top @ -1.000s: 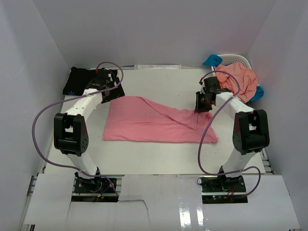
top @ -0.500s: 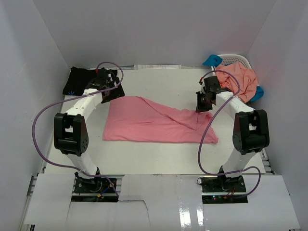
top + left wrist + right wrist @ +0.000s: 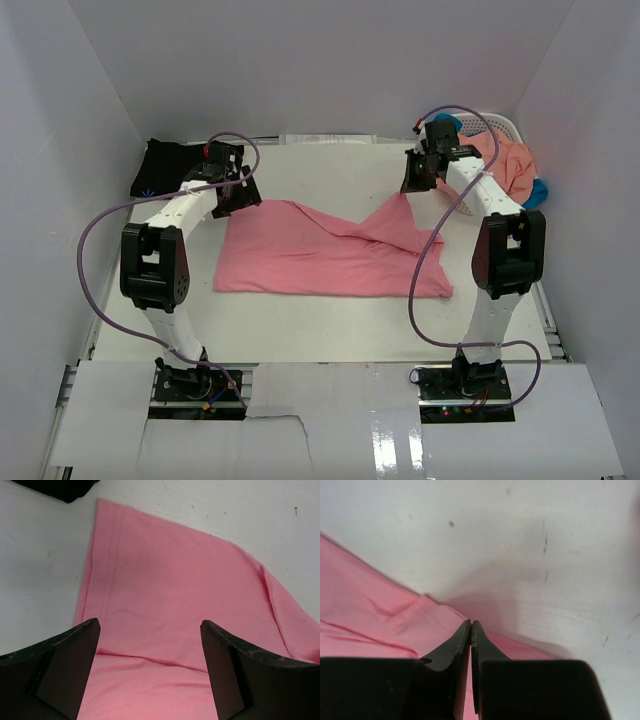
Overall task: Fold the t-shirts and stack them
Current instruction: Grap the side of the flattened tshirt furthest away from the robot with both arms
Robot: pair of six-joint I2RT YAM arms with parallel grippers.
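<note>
The rose-pink t-shirt (image 3: pixel 310 255) lies spread in the middle of the table. My left gripper (image 3: pixel 240 195) is open and hovers over its far left corner; the cloth (image 3: pixel 175 595) shows between the open fingers (image 3: pixel 150 625), untouched. My right gripper (image 3: pixel 412 185) is shut on the shirt's far right part and holds it up in a peak toward the back; in the right wrist view the closed fingertips (image 3: pixel 471 622) pinch pink cloth (image 3: pixel 370 610). The black t-shirt (image 3: pixel 160 165) lies at the back left. The salmon-orange t-shirt (image 3: pixel 505 160) and a bright blue one (image 3: pixel 440 125) are at the back right.
The white lattice basket (image 3: pixel 505 122) stands at the back right corner under the salmon and blue shirts. White walls close in the table on three sides. Purple cables loop off both arms. The black shirt's edge (image 3: pixel 65 487) shows at the top of the left wrist view.
My right gripper has moved toward the back, shut, drawing the pink shirt's right part up into a peak. The left gripper has stayed over the far left corner.
</note>
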